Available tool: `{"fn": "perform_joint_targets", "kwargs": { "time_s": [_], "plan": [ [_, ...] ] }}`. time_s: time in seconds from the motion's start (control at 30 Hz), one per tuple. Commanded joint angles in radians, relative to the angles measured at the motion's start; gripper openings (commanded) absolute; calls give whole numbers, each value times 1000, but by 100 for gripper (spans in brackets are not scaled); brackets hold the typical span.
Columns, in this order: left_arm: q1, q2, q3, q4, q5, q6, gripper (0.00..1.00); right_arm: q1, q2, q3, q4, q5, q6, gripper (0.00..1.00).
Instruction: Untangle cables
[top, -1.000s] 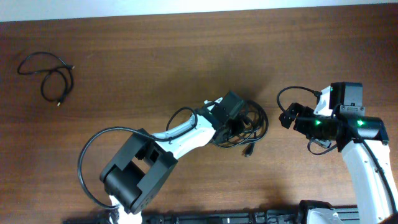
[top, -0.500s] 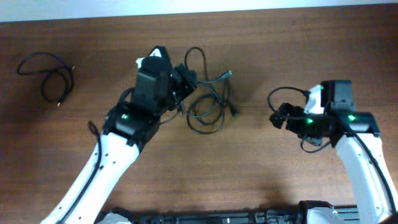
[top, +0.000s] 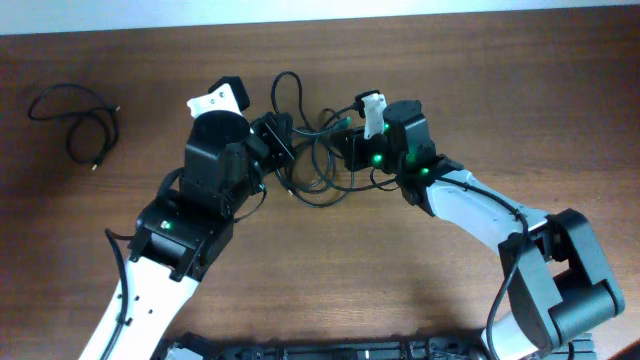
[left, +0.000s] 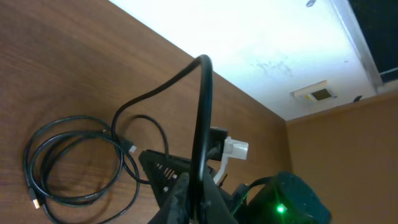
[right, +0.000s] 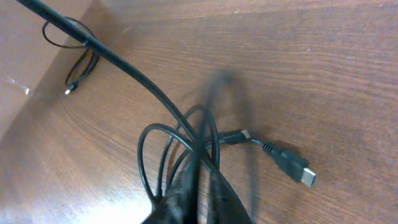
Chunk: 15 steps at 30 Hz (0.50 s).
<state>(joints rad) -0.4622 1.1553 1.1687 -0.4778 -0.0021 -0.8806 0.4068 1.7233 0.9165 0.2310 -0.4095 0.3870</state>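
Clamping cables (top: 318, 168) | left jaws closed on a strand | right jaws likewise

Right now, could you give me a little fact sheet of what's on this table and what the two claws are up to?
Surface: brown wooden table
Main item: tangled cables, thin and black, looped between the two claws
Left claw: appears shut on one strand, which arches up out of it
Right claw: appears shut on another part of the same tangle
Plug: one end lies flat on the wood near the right claw
Set apart: loose cable, far-left corner, nothing touching it
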Motion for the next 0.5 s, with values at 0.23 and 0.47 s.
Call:
{"fn": "perform_joint_targets", "kwargs": {
  "time_s": [0.23, 0.47],
  "plan": [
    [6, 98, 3, -350, -8, 15, 98, -204, -399, 39, -166, -270, -5, 4],
    [4, 478, 3, -269, 424, 52, 99, -204, -509, 51, -205, -356, 37, 4]
  ]
}}
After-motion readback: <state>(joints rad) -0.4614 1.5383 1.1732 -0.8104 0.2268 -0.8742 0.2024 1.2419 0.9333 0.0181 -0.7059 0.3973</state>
